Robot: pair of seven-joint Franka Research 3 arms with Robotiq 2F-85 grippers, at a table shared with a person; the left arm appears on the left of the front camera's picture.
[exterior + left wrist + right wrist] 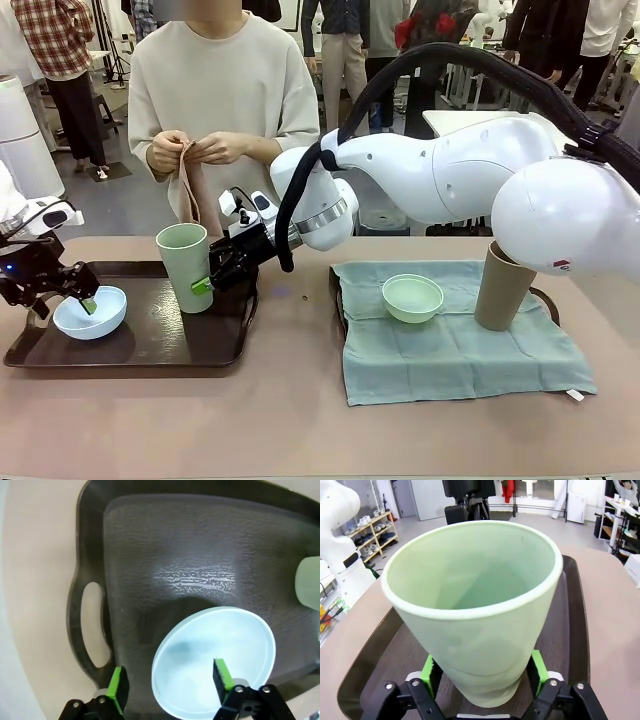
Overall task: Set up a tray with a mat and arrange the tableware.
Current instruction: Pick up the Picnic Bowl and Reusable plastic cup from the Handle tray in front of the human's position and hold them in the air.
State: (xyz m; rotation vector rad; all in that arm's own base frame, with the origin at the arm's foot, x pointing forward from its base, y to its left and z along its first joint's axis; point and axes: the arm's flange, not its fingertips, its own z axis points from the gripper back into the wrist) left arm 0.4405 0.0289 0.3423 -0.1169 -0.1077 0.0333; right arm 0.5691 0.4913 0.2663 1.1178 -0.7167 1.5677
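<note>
Pinkish-tan tabletop point(300, 430): spans the lower frame of the front view.
Person point(225, 90): top centre, both hands holding a pinkish cloth point(190, 195).
Dark brown rectangular plastic tray point(170, 350): lower left, bearing one cup and one bowl.
Teal-green cloth mat point(450, 360): lower right, draped over a second dark tray point(335, 285).
Tall tan brown matte plastic cup point(505, 288): upright, right rear of the mat.
Tall pale green matte plastic cup point(183, 262): upright, right part of the bare tray.
Small round mint green bowl point(412, 298): left rear of the mat.
Small round pale blue bowl point(90, 312): left part of the bare tray.
Right gripper point(484, 671): pads pinch the pale green cup's lower wall.
Left gripper point(170, 682): jaws spread astride the blue bowl's rim, possibly not touching it.
</note>
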